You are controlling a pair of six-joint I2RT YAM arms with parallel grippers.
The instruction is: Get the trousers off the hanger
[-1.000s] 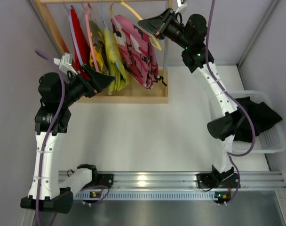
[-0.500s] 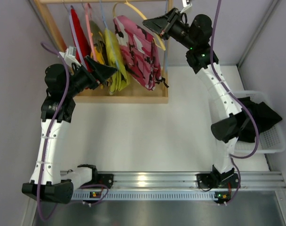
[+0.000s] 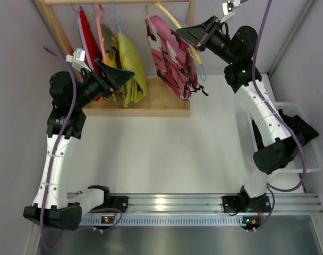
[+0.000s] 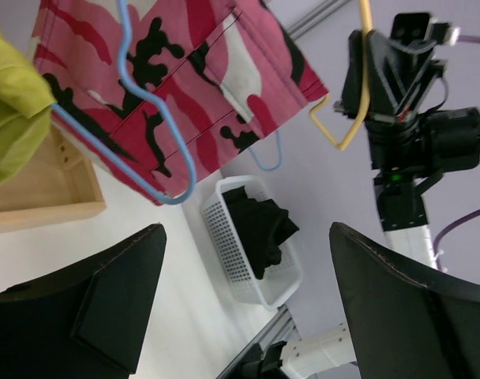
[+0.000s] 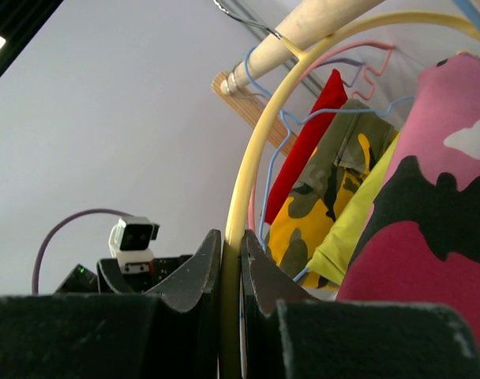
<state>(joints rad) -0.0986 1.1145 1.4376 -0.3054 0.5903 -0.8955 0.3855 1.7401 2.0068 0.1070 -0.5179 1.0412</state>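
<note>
Black trousers [image 3: 305, 127] lying in basket [image 3: 310, 158] at right. Camouflage trousers [image 3: 169, 50] hanging by rack [image 3: 151, 103], not yet off. Right claw [image 5: 230, 245] pinching yellow hanger [image 5: 248, 158]. Left claw [image 3: 121, 78] gaping beside yellow-green garments [image 3: 134, 69], holding nothing.

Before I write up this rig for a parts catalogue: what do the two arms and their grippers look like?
Both the left arm and right arm have white links with bulky black joints. The left gripper and right gripper have broad black wedge-shaped fingers. A purple cable runs along each arm.
</note>
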